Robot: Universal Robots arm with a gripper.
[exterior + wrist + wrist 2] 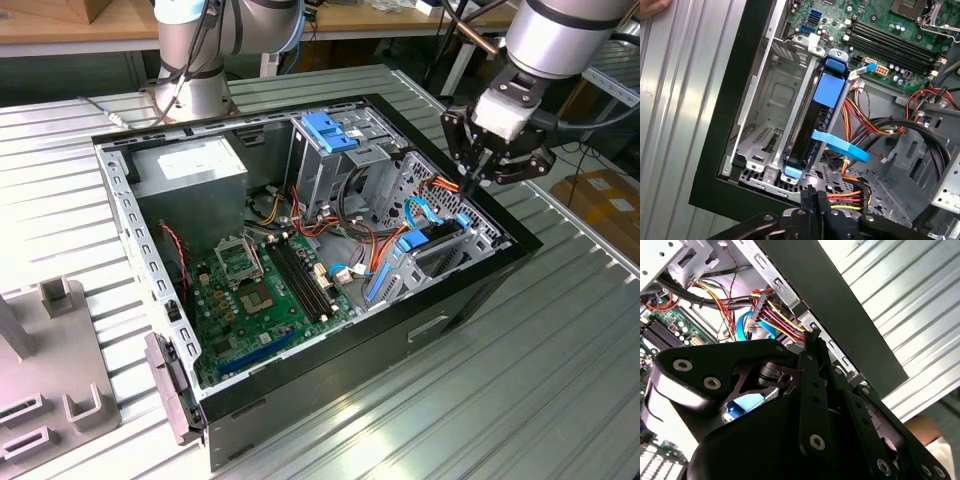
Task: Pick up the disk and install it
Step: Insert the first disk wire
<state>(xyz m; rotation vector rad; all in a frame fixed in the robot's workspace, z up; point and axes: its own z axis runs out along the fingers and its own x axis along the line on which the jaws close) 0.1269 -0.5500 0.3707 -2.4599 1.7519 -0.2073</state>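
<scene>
Disk (812,125), edged by its light-blue carrier rail, stood on edge in the drive bay of the open computer case (470,290), long axis running from frame centre toward the gripper (812,200), whose fingers were closed on the red and yellow power wires, at lower centre.

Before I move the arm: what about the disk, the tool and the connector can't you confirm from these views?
- Disk: edge-on in the first wrist view; the cage's metal frame hides whether it's fully seated.
- Tool: in the second wrist view, its own black linkage hides the tips.
- Power connector: cables cover where it plugs in the first wrist view.
</scene>
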